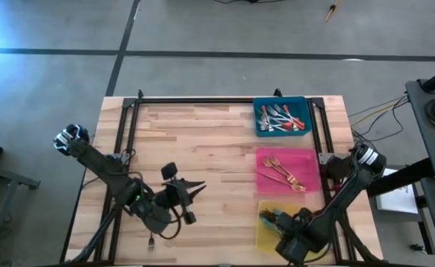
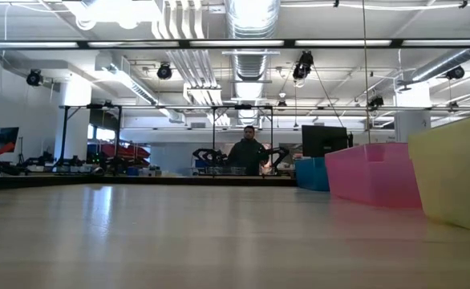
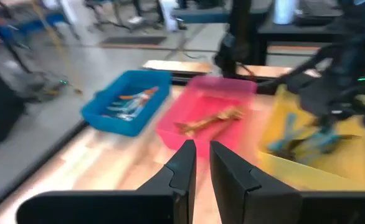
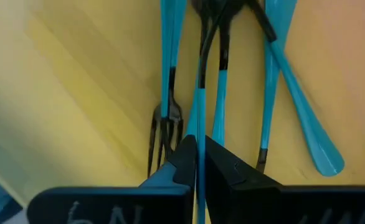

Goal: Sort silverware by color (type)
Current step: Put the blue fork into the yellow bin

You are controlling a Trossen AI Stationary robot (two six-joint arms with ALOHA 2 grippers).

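High view places the silverware in three trays along the right side of the tabletop (image 1: 203, 141): red-handled forks (image 1: 280, 119) in the blue tray (image 1: 260, 130), gold forks (image 1: 283, 173) in the pink tray (image 1: 306, 156), and teal-handled forks (image 1: 275, 219) in the yellow tray (image 1: 266, 237). No fork is visible on the bare wood. The right gripper (image 4: 198, 163) sits low inside the yellow tray, its jaws pressed together on the slim handle of one teal-handled fork (image 4: 200, 112); other teal pieces lie touching and crossing it. The left gripper (image 3: 201, 163) hovers over the open middle of the tabletop, jaws parted by a narrow gap and holding nothing. Judged from their form, the forks are light, rigid and thin, with smooth, probably slippery handles and dark tines that could snag neighbouring pieces. The best hold is across the straight handle near mid-length, where the piece balances; a grip close to the tines or the flared end is likely to let it pivot. Because the teal pieces overlap, lifting one may drag another with it. The trays look light enough to shift if bumped.
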